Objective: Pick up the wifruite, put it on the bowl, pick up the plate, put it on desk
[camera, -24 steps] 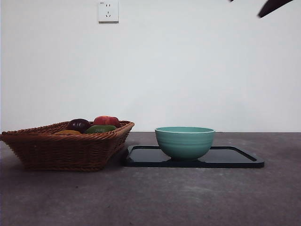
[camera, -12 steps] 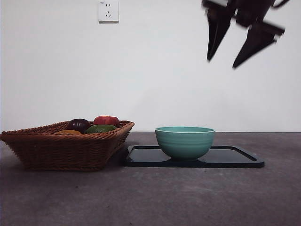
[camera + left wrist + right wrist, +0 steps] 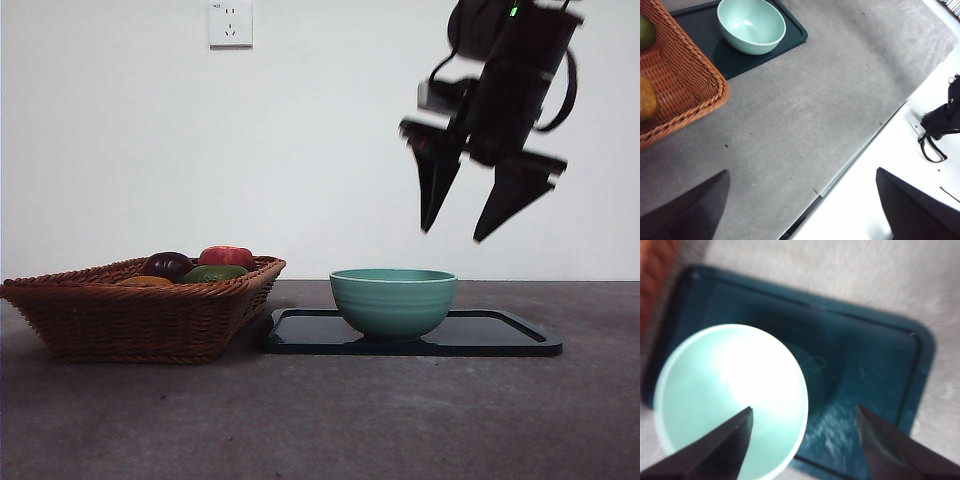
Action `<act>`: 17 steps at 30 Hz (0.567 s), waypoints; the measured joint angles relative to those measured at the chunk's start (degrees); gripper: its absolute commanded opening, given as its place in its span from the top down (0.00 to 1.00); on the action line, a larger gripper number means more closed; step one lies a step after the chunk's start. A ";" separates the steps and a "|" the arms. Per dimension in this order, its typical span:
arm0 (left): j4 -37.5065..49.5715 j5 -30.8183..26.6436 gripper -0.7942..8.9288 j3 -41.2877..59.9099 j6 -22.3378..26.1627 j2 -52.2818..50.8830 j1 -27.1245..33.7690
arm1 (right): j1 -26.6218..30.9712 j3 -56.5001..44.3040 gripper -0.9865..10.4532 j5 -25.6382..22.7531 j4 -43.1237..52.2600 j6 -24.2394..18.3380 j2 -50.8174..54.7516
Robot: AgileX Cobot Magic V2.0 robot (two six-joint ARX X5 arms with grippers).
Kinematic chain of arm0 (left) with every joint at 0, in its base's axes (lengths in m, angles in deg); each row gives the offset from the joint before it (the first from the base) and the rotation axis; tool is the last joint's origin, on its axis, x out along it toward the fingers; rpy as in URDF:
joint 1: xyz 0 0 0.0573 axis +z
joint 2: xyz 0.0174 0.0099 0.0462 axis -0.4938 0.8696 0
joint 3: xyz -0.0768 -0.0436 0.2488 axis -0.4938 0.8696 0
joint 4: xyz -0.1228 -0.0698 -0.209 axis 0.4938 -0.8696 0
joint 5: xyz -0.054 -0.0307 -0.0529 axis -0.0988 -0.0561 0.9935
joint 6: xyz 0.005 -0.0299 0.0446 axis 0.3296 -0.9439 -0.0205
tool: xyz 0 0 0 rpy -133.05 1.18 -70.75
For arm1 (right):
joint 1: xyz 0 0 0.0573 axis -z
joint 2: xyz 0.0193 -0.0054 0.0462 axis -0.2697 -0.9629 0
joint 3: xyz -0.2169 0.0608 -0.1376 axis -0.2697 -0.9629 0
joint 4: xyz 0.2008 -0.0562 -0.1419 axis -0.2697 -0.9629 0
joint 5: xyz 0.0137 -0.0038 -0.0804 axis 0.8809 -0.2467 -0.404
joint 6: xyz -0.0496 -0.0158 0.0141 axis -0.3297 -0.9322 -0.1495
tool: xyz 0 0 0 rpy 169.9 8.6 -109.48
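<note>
Round, deep teal-green glazed bowl (image 3: 393, 301) with faint ridges and a pale rim: lower centre of the front view, upright, empty, standing on the left part of a dark, glossy rectangular tray (image 3: 500, 338). Tray lies flat on the dark grey matte worktop (image 3: 330, 420).

Right hand (image 3: 458, 236): upper right of the front view, in the air above the bowl's right side and the tray, clear of both. Two black jaws spread apart, grasping nothing. Its wrist view is blurred, with the bowl under one jaw and bare tray under the other.

Brown wicker basket (image 3: 140, 310): lower left of the front view, just beside the tray's left end. Holds dark purple, red, green and orange fruit; kinds unclear.

Left hand (image 3: 800, 210): well away from the bowl, over the worktop's edge, jaws released and wide, empty.

White wall socket (image 3: 230, 24): upper left of the front view.
</note>
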 measured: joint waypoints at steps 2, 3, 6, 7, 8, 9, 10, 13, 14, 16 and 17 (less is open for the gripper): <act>0.00 0.00 0.44 0.00 0.00 0.00 0.00 | -0.02 0.00 0.63 0.02 0.61 0.00 -1.49; 0.00 0.00 0.44 0.00 0.00 0.00 0.00 | -0.02 0.00 0.63 0.00 0.85 0.00 -2.14; -0.02 0.00 0.44 0.00 0.02 0.00 0.00 | 0.00 0.00 0.63 0.00 1.38 0.00 -3.65; 0.00 0.00 0.44 0.00 0.00 0.00 0.00 | -0.02 0.00 0.63 0.00 1.42 0.00 -4.09; -0.02 0.00 0.44 0.00 0.00 0.00 0.00 | -0.04 0.00 0.64 0.00 1.62 0.00 -4.46; 0.00 0.00 0.44 0.00 0.00 0.00 0.00 | -0.09 0.00 0.65 -0.02 1.73 0.00 -4.79; -0.02 0.00 0.44 0.00 0.00 0.00 0.00 | -0.13 0.00 0.67 0.00 1.84 0.00 -5.11; -0.02 0.00 0.44 0.00 0.00 0.00 0.00 | -0.35 0.00 0.69 0.00 2.14 0.00 -5.97; -0.02 0.00 0.44 0.00 0.00 0.00 0.00 | -0.44 0.00 0.69 0.00 2.19 -0.02 -6.21; -0.02 0.00 0.44 0.00 0.00 0.00 0.00 | -0.52 0.00 0.70 0.00 2.19 -0.02 -6.91; -0.02 0.00 0.44 0.00 0.00 0.00 0.00 | -0.55 0.00 0.72 0.00 2.21 -0.02 -7.17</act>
